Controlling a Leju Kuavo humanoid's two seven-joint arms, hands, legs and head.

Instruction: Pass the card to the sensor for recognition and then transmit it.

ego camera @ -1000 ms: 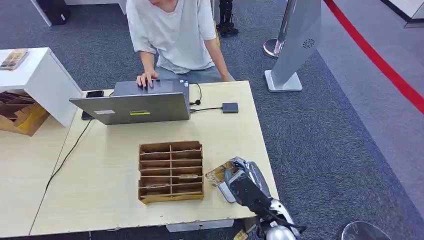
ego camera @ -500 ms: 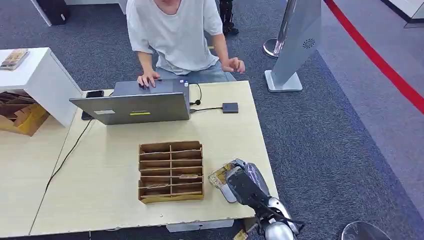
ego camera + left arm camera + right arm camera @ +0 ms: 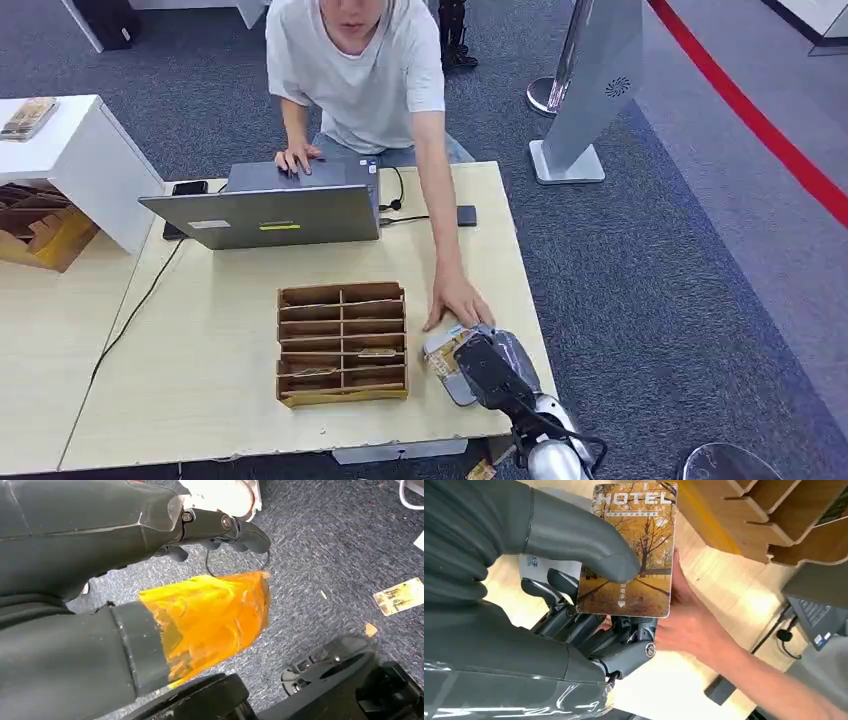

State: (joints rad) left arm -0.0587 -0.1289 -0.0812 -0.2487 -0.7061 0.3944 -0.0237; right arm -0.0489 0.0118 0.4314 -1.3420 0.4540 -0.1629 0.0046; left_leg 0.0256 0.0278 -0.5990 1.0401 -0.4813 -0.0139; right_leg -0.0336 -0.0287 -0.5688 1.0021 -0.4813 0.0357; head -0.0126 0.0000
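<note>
head view: my right hand (image 3: 478,362) grips the card (image 3: 441,349) near the bench (image 3: 220,340) edge at 5 o'clock, person's hand (image 3: 457,300) touching it. right wrist: thumb pins card against fingers (image 3: 574,620). left wrist: left hand (image 3: 220,527) open, holding nothing.

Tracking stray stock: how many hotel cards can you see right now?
More than 2: one hotel card held in the right hand over the table; another card lies on the carpet, others are in the organizer's slots and on the white stand at left. The wooden organizer may hide more.

On the table (image 3: 230,400) we find the divided box (image 3: 342,342) at the middle, the laptop (image 3: 265,212) behind it, and our right hand (image 3: 478,362) with the card (image 3: 441,349) to its right, a person's hand (image 3: 458,300) touching that card.
</note>
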